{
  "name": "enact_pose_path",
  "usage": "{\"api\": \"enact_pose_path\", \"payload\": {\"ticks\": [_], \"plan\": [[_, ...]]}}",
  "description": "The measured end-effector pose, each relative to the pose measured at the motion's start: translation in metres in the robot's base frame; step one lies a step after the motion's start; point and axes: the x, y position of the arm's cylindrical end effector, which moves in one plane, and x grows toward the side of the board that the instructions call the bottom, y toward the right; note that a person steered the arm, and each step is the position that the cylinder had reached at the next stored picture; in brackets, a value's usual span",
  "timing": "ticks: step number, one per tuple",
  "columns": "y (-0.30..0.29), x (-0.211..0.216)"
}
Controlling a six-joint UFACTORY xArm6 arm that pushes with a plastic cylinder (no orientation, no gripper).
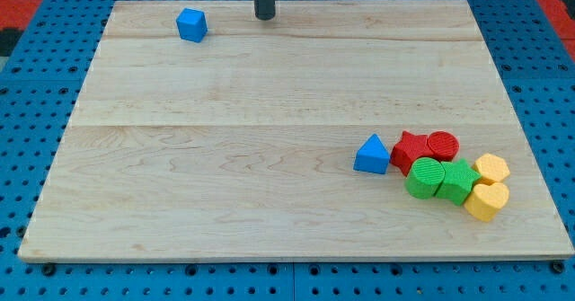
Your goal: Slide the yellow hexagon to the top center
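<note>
The yellow hexagon (492,168) lies at the lower right of the wooden board (269,130), in a cluster of blocks. It touches a yellow heart-shaped block (487,201) below it and a green block (459,181) to its left. My tip (264,17) is near the board's top edge, a little left of center, far from the hexagon and touching no block.
The cluster also holds a green cylinder (424,177), a red star-like block (411,149), a red cylinder (442,145) and a blue triangular block (372,154). A blue block (191,24) sits alone at the top left. A blue pegboard (27,112) surrounds the board.
</note>
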Motion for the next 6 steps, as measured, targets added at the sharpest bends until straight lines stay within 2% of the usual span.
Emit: {"api": "enact_pose_path", "payload": {"ticks": [1,2,3,4,6], "plan": [[-0.077,-0.003],[-0.117,0.000],[-0.075,0.006],[0.042,0.046],[0.282,0.151]]}}
